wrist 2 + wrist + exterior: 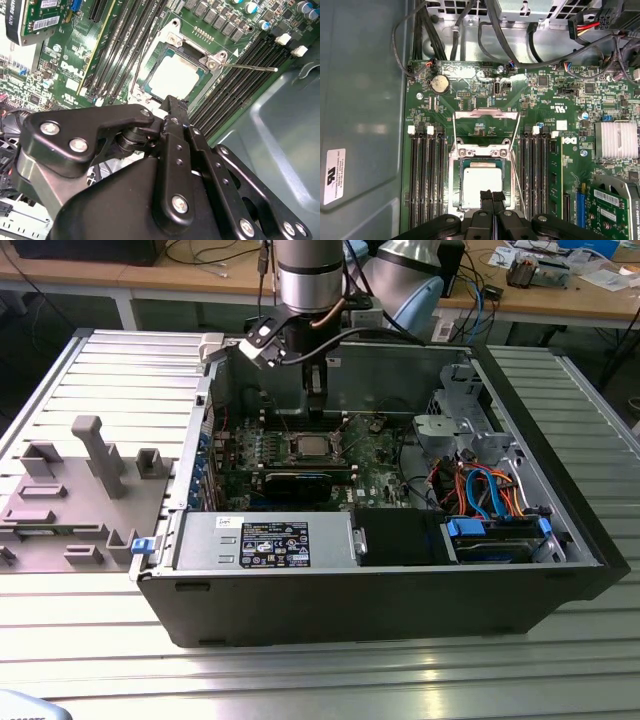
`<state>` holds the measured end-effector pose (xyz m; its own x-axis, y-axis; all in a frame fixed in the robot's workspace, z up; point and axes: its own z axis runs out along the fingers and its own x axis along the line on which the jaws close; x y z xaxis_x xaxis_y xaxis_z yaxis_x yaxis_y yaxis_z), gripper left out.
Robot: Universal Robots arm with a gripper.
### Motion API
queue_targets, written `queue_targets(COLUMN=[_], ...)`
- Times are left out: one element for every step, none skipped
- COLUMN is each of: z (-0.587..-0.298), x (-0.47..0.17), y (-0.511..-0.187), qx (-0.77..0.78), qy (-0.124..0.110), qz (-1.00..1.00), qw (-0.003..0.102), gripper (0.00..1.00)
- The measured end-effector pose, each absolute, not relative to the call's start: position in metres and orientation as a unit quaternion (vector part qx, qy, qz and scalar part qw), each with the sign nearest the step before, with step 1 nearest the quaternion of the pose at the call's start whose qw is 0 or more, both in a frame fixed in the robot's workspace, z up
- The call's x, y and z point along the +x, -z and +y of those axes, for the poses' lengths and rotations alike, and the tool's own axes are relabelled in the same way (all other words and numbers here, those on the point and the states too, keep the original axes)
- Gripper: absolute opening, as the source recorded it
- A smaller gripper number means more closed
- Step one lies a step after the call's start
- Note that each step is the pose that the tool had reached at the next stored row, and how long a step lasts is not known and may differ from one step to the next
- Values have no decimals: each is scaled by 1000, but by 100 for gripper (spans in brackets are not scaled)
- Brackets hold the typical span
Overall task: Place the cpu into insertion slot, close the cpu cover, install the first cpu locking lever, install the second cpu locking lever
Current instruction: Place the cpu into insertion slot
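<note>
Black end effector [492, 199], fingertips pressed together and empty, sits at the edge of the silver-grey square cpu [481, 182]. The cpu lies in the metal-framed insertion slot [456, 175], and beyond it the thin silver cpu cover [487, 114] is flipped open.

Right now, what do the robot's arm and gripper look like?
The arm is a silver-grey cylinder with a dark band. The gripper is matte black: flat linked bars with silver screws, narrowing to two slim jaws.

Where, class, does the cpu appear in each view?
Exterior view: the cpu lies near centre, below the gripper.
First wrist view: the cpu lies just past the gripper.
Second wrist view: the cpu lies just past the gripper.
Shared landmark: the insertion slot's silver frame.
</note>
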<state>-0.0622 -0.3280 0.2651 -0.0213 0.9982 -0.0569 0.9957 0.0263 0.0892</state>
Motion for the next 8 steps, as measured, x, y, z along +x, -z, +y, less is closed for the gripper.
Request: queue_targets(z=[-328,-328,-329,-329,-329,-329,-329,-329], x=[-62,-62,-62,-62,-62,-62,-61,-61], y=[-265,-265,-265,-265,-266,-266,-268,-272], qx=[698,698,698,698,698,698,698,698], qy=[-10,-5,1,11,14,14,14,13], qz=[715,715,715,716,716,716,716,716], qw=[50,44,38,27,24,23,23,22], gripper=[11,11,11,11,11,11,11,11])
